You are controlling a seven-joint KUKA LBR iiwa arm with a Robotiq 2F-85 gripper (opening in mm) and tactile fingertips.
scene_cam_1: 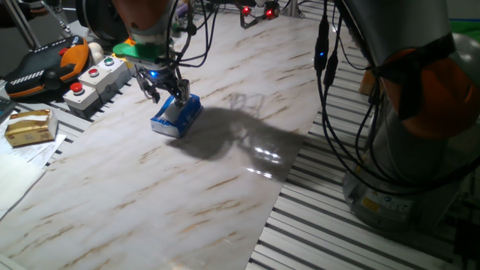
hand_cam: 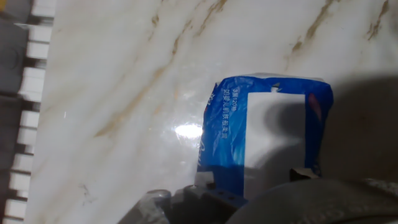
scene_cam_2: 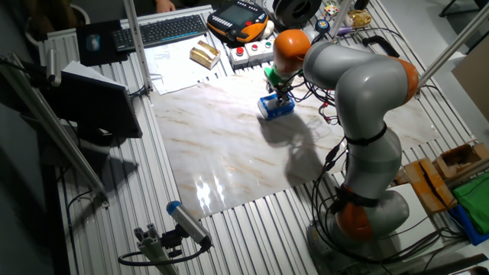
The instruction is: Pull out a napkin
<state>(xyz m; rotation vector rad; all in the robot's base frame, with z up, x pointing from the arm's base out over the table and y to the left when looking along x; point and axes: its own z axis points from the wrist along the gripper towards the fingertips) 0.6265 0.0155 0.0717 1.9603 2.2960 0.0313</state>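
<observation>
Napkin [hand_cam: 273, 134]: white, seen thru the opening on top of the pack. Sits inside the pack, not pulled out.
Pack [scene_cam_1: 177, 116]: blue and white soft plastic, lying flat on the marble top, near the far-left part by the button box.
Gripper [scene_cam_1: 166, 90]: right over the pack, fingers pointing down at its top. Touching or just above it, can't tell which.
Fingers: spread, not squeezed. Hand view too close and blurry at the bottom edge.
Arm [scene_cam_2: 359, 84]: big, grey w/ orange rings, bent over from the near-right side.
Table [scene_cam_1: 225, 187]: pale marble board w/ brown streaks, on a ribbed metal bench.
Button box [scene_cam_1: 94, 81]: white, w/ red and green buttons, just left of the pack, off the marble.
Handheld control [scene_cam_1: 45, 64]: black and orange, behind the button box.
Small tan box [scene_cam_1: 30, 126]: on papers at the far left.
Keyboard [scene_cam_2: 164, 29]: black, well apart, at the back in the other fixed view.
</observation>
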